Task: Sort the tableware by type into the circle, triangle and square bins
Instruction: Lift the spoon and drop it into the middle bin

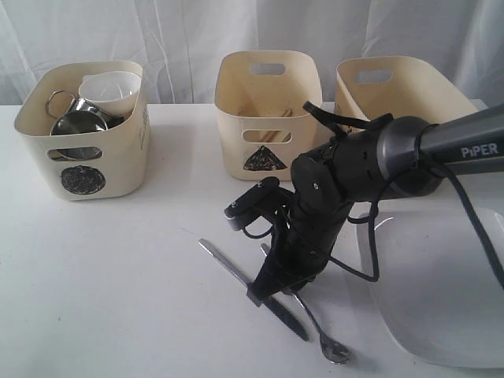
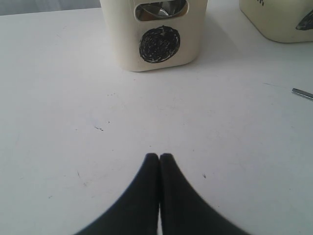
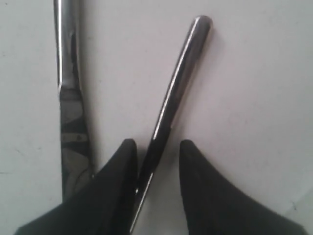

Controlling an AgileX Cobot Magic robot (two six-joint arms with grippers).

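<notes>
While straddling the slim steel cutlery handle (image 3: 171, 103) lying flat on the white bench (image 3: 254, 73), with black right fingers (image 3: 117, 196) spread and gripping nothing, press low, pinch squarely, miss the long steel knife (image 3: 71, 122) just beside, then lift toward the cream triangle-marked tub (image 1: 232, 157). Leave the left fingers (image 2: 146, 196) clenched on nothing.

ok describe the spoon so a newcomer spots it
Look on the white table in front of the triangle bin, by the right gripper. The spoon lies between the knife and the white plate; only it ends in a small round bowl.
</notes>
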